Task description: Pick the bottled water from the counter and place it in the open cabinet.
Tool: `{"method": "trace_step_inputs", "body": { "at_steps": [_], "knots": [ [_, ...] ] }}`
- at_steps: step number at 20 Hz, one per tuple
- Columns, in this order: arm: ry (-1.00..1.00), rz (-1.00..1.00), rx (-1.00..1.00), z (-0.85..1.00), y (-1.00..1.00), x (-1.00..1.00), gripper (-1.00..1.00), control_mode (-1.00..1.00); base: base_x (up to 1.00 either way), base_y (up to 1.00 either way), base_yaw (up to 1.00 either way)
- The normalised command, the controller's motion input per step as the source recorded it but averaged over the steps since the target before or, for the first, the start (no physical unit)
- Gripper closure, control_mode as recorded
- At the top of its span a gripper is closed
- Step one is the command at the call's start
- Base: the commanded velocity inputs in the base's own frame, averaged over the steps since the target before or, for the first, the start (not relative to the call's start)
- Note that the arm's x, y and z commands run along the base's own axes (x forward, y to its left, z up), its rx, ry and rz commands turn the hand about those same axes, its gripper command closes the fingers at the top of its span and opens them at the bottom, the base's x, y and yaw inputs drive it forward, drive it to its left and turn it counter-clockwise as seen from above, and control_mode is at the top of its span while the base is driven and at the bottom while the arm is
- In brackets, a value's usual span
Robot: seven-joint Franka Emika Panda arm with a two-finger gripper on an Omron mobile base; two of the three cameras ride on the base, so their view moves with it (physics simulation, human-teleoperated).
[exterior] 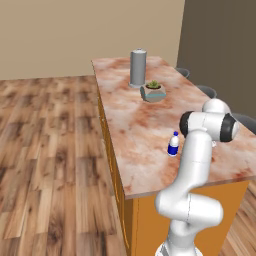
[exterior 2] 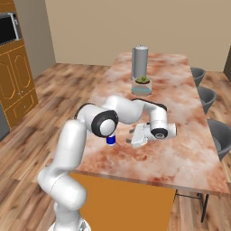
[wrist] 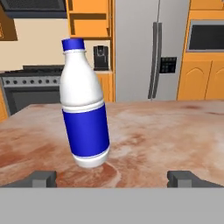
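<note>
The bottled water (wrist: 85, 118), white-bodied with a blue label band and a blue cap, stands upright on the marbled counter (wrist: 175, 131). It rises just ahead of my gripper (wrist: 113, 179), left of the midline between the widely spread dark fingertips (wrist: 41, 178). The gripper is open and holds nothing. From the right base the hand (exterior 2: 140, 134) lies low over the counter (exterior 2: 180, 149), pointing at the bottle (exterior 2: 111, 140), which is half hidden by my elbow. The bottle (exterior: 173, 144) stands near the counter's (exterior: 135, 125) near end. An orange wall cabinet with a doorless shelf (wrist: 89, 19) hangs across the room.
A tall grey cylinder (exterior: 138, 67) and a small potted plant (exterior: 153, 91) stand farther along the counter. Grey chairs (exterior 2: 205, 97) line its right side. Beyond are a steel fridge (wrist: 151, 48), a stove (wrist: 30, 87), a black coffee machine (wrist: 101, 57) and a microwave (wrist: 205, 37).
</note>
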Motion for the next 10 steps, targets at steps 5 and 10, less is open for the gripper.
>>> {"method": "trace_step_inputs", "body": {
  "at_steps": [5, 10],
  "knots": [
    [0.0, 0.0, 0.0, -0.04, 0.06, 0.08, -1.0, -1.0, 0.0, 0.0, 0.0],
    [0.0, 0.0, 0.0, -0.13, 0.28, -0.01, -1.0, -1.0, 0.0, 0.0, 0.0]
  ]
}}
